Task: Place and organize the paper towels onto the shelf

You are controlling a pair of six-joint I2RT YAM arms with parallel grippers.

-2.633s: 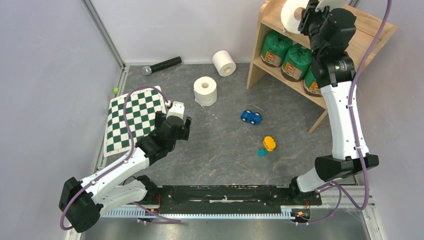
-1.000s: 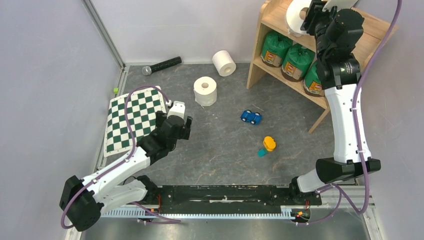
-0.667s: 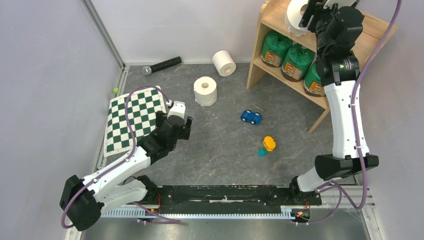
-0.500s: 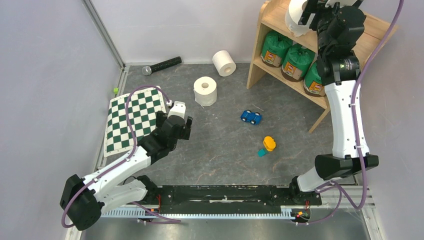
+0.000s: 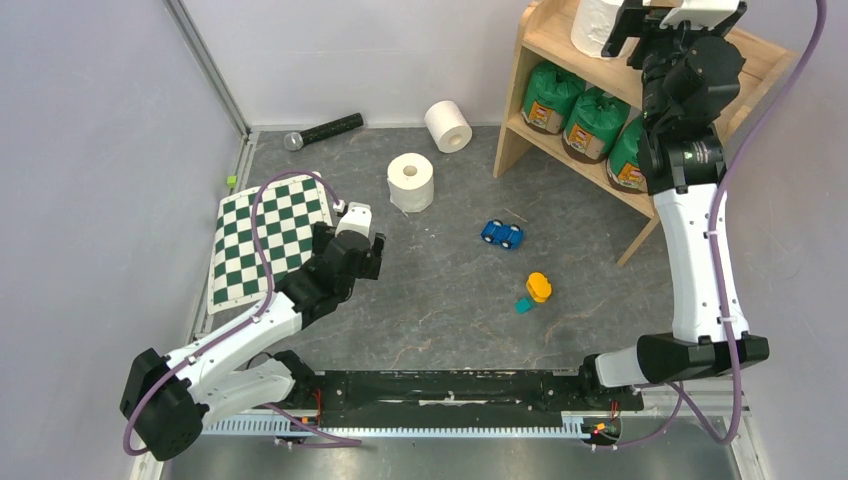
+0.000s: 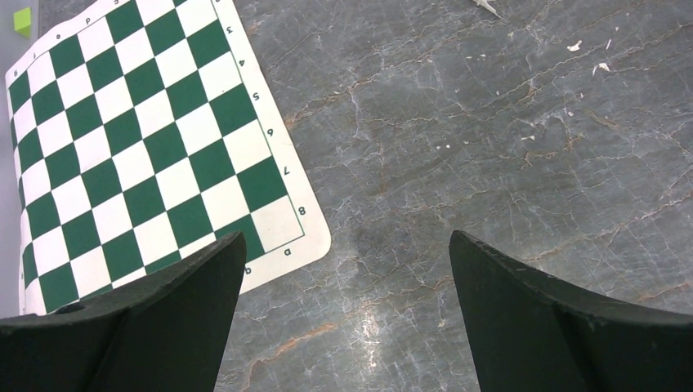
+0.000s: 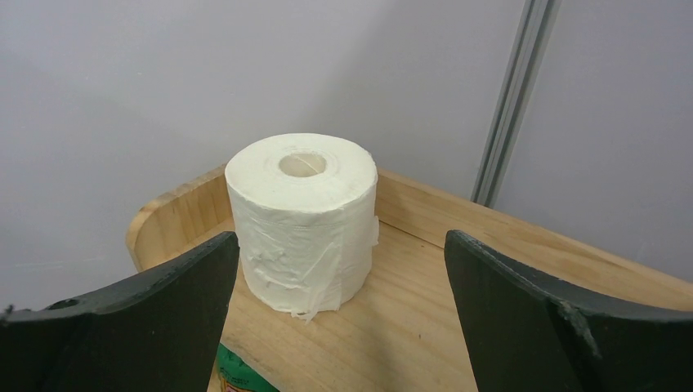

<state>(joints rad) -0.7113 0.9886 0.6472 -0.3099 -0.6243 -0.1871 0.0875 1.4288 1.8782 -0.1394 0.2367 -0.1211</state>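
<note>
A bare white paper towel roll (image 7: 302, 220) stands upright, free, on the top tier of the wooden shelf (image 7: 425, 327), near its left end. My right gripper (image 7: 339, 245) is open just in front of the roll, its fingers apart from it; from above, the right gripper (image 5: 628, 18) hangs over the shelf (image 5: 546, 42) beside that roll (image 5: 594, 24). Three green-wrapped paper towels (image 5: 591, 122) sit on the lower tier. Two more white rolls (image 5: 411, 181) (image 5: 448, 125) rest on the floor. My left gripper (image 5: 349, 234) (image 6: 343, 245) is open and holds nothing, over the floor by the checkerboard mat.
The green-white checkerboard mat (image 5: 272, 235) lies at the left, a black microphone (image 5: 322, 130) near the back wall. A blue toy car (image 5: 502, 234), an orange-yellow toy (image 5: 539, 287) with a teal piece (image 5: 523, 305) lie mid-floor. Walls close in on both sides.
My right gripper opened and let go of the white roll on the top tier, then drew back and up from it. The left arm has stayed still.
</note>
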